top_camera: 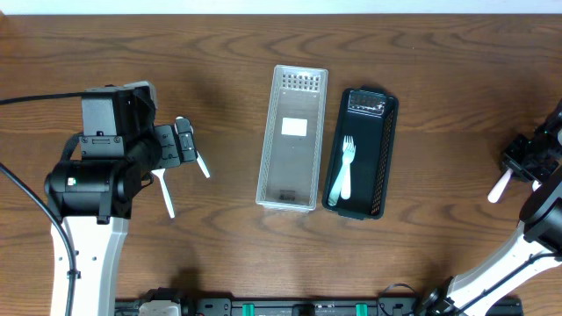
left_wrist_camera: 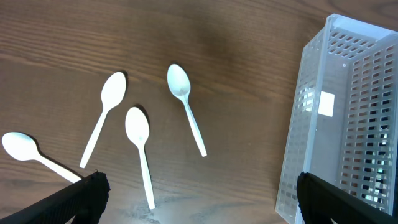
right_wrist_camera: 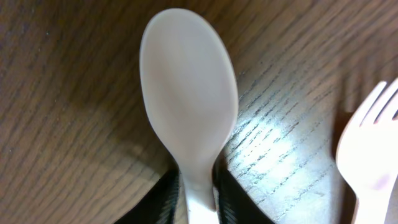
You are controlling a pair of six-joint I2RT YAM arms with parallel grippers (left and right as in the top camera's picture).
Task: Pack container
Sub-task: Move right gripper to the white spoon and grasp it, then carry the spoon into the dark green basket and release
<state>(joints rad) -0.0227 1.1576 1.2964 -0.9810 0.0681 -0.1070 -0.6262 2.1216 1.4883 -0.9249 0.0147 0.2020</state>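
My left gripper (top_camera: 186, 143) (left_wrist_camera: 199, 208) is open and empty above several white plastic spoons (left_wrist_camera: 186, 106) lying loose on the wooden table; two of them show in the overhead view (top_camera: 167, 198). A clear slotted container (top_camera: 292, 139) (left_wrist_camera: 348, 124) stands empty at mid table. Beside it on the right, a black container (top_camera: 378, 167) holds a white fork (top_camera: 343, 171). My right gripper (top_camera: 525, 164) (right_wrist_camera: 198, 202) is closing on the handle of a white spoon (right_wrist_camera: 189, 93) (top_camera: 499, 189) at the far right, close to the tabletop.
Another white fork (right_wrist_camera: 373, 155) lies on the table just right of the spoon, at the edge of the right wrist view. The left arm's body (top_camera: 97, 175) covers part of the table's left side.
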